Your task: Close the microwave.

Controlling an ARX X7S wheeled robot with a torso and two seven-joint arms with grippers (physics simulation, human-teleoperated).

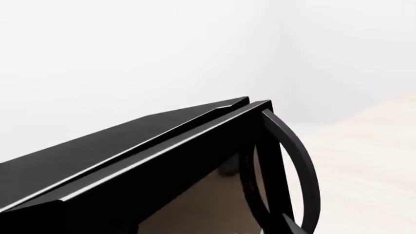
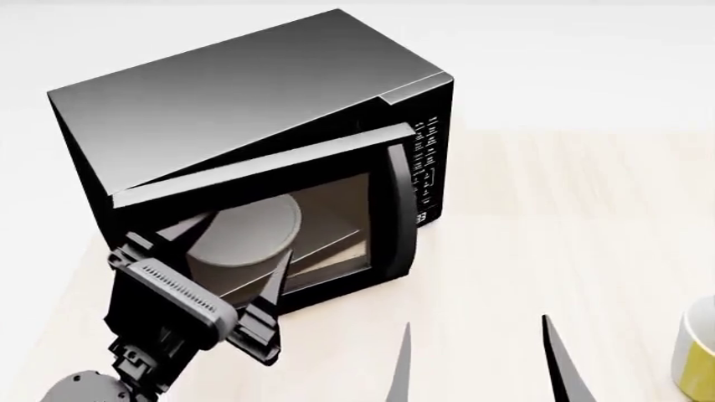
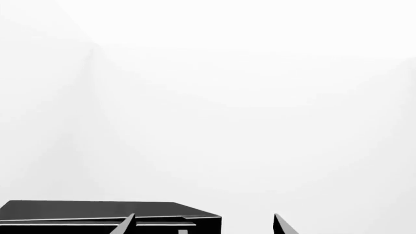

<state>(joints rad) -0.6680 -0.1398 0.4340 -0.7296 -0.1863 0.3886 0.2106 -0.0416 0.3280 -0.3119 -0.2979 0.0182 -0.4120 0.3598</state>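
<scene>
The black microwave [image 2: 257,109] stands on the pale table at the head view's upper left. Its glass door [image 2: 268,226] is ajar, the handle [image 2: 398,209] swung a little out from the keypad [image 2: 427,167]. The white turntable plate [image 2: 248,228] shows through the glass. My left gripper [image 2: 223,260] is open, its fingers [image 2: 275,280] spread in front of the door's outer face. The left wrist view shows the door's top edge [image 1: 162,146] and curved handle [image 1: 295,156] close up. My right gripper [image 2: 480,368] is open and empty, to the right of the microwave; it also shows in the right wrist view [image 3: 204,226].
A yellow mug [image 2: 698,356] stands at the head view's right edge. The pale wooden table [image 2: 558,226] runs to the right of the microwave. A white wall fills the background. The microwave's top [image 3: 97,209] shows low in the right wrist view.
</scene>
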